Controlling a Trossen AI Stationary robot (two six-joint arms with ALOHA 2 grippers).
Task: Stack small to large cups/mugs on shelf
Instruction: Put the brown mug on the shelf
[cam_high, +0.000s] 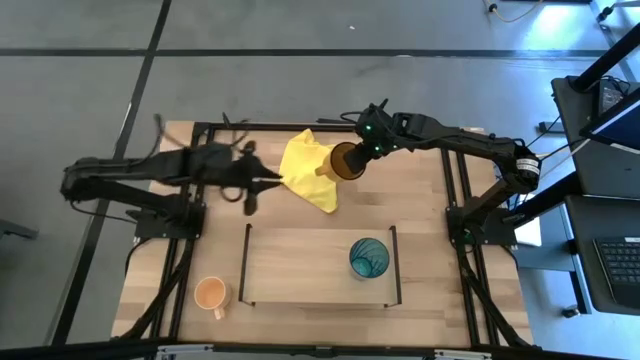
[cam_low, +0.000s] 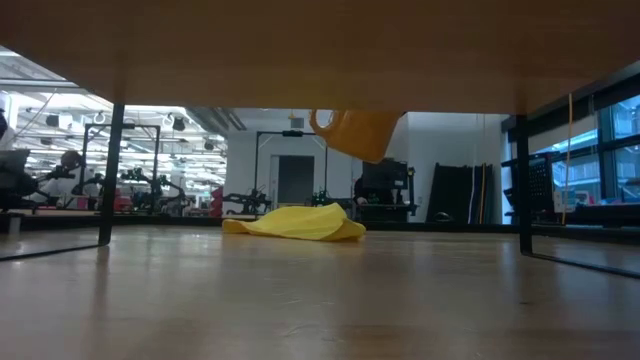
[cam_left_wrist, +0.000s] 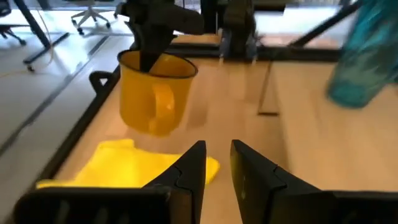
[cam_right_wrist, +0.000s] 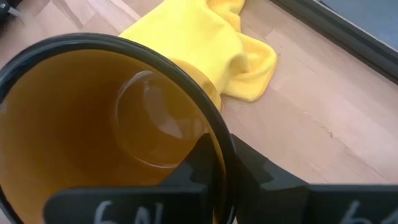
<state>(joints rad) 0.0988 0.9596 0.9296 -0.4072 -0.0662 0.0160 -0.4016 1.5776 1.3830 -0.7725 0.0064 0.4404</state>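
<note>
My right gripper (cam_high: 358, 150) is shut on the amber-brown mug (cam_high: 346, 161), held in the air over the far middle of the table, beside the yellow cloth (cam_high: 308, 170). My left gripper (cam_high: 268, 182) hovers at the cloth's left edge, its fingers (cam_left_wrist: 217, 167) a narrow gap apart and empty. The teal tumbler (cam_high: 368, 258) stands upright on the right end of the shelf (cam_high: 300, 265). The small pale-orange mug (cam_high: 211, 293) stands on the table left of the shelf. My right gripper holds the amber mug by its rim (cam_right_wrist: 219, 144), one finger (cam_right_wrist: 200, 163) inside and one (cam_right_wrist: 258, 177) outside the wall. The fingers come from above (cam_left_wrist: 149, 37). The mug (cam_low: 358, 131) hangs lifted clear of the table, slightly tilted, handle (cam_low: 320, 122) to one side.
The yellow cloth (cam_low: 298, 223) lies crumpled on the table below and beside the mug. The shelf has thin black uprights (cam_high: 246, 265) at its short ends. Bare wood shows on the shelf's left part and on the table's near side.
</note>
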